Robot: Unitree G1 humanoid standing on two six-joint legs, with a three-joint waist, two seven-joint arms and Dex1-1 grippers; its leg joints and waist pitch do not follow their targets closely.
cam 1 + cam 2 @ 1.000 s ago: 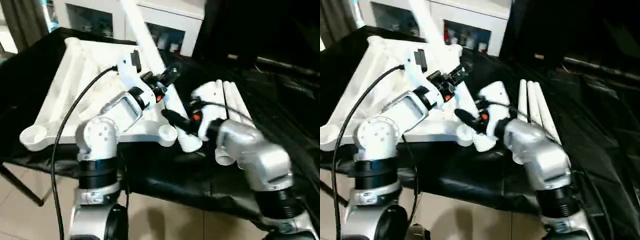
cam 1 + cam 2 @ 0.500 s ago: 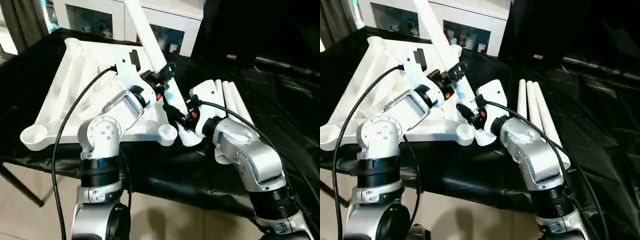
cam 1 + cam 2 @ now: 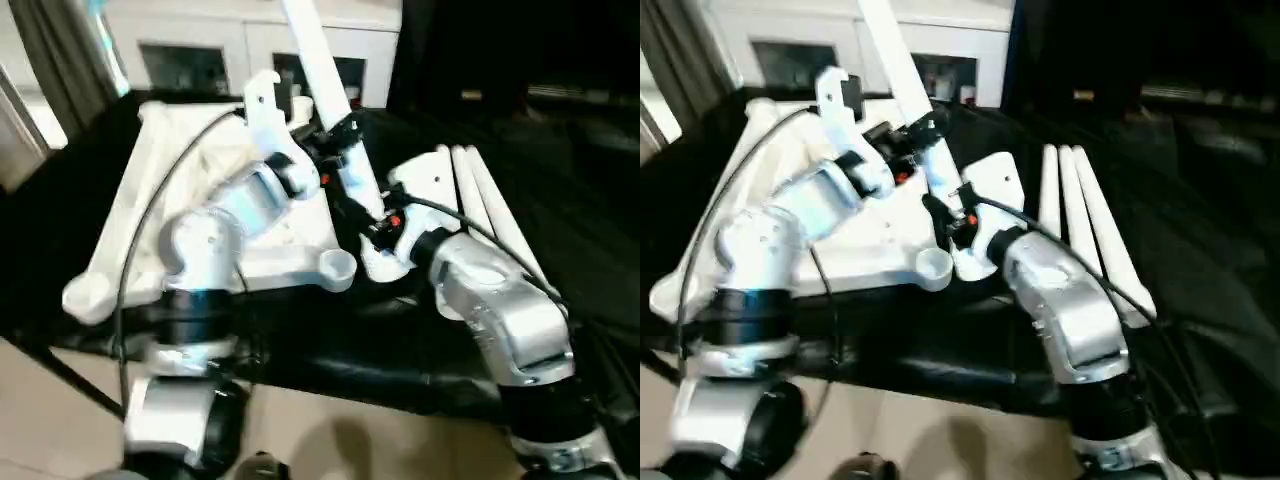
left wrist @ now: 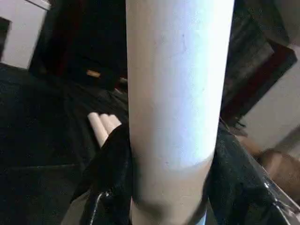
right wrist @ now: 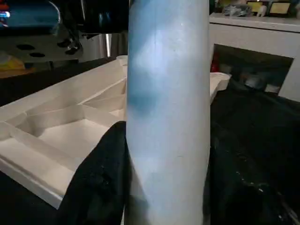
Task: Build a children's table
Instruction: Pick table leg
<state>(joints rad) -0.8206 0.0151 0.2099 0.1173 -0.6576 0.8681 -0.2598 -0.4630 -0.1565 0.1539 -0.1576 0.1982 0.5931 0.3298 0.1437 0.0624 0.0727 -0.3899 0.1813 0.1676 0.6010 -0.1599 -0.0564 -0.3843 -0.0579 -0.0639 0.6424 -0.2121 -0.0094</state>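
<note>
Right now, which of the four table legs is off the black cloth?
The leg held by both grippers, left gripper above right gripper, rising steeply beside the tabletop. The other three legs lie flat together on the cloth.

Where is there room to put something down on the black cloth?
The black cloth is bare to the right of the three spare white tapered legs. It is crowded around the near corner socket of the white plastic tabletop.

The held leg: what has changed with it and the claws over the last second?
The left claw has closed on the leg, higher up than the right claw, so both now grip it. The leg stands steeper than it did. The right claw kept its grip near the lower end; the tabletop and three spare legs lie as before.
</note>
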